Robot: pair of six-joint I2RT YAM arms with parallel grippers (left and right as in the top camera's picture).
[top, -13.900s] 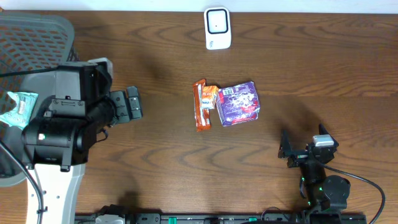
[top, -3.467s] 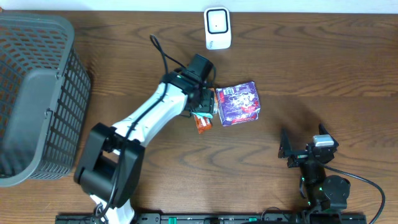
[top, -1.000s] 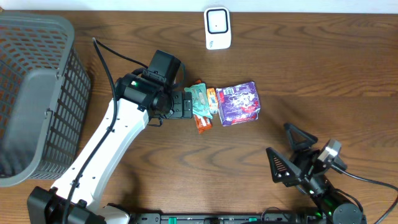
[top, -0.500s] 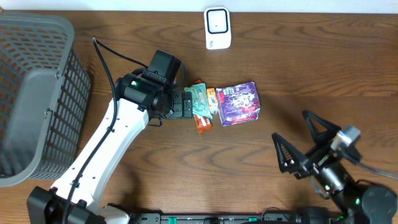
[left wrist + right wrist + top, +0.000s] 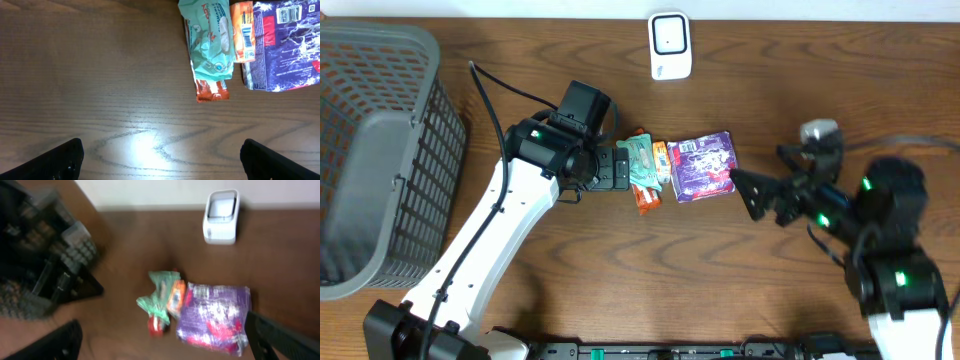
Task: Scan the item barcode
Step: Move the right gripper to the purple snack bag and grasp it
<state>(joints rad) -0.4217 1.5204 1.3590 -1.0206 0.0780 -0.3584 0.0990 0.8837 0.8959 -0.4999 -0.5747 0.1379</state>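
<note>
The teal packet [image 5: 642, 160] lies flat mid-table across the orange bar [image 5: 643, 200], its long axis pointing roughly toward the scanner [image 5: 670, 45]; crinkled, with white print. Left gripper [image 5: 623, 168] gapes empty beside it; right gripper [image 5: 767, 172] gapes empty near the purple pack [image 5: 702, 166]

Even, soft light falls from above on the dark brown wooden tabletop [image 5: 820, 80], with only faint, diffuse shadows in the overhead view. The left wrist view is sharp: print on the mint-green wrapper [image 5: 212, 40] reads crisply, and a pale sheen glares off the wood at lower centre. The left gripper [image 5: 161, 160] shows as 2 black, featureless tips. The right wrist view is dim and smeared throughout; the purple foil packet [image 5: 215, 312], white box-shaped scanner [image 5: 220, 217] and grey mesh plastic basket [image 5: 30, 265] lack clean edges, and the right gripper [image 5: 167, 337] is silhouetted.
</note>
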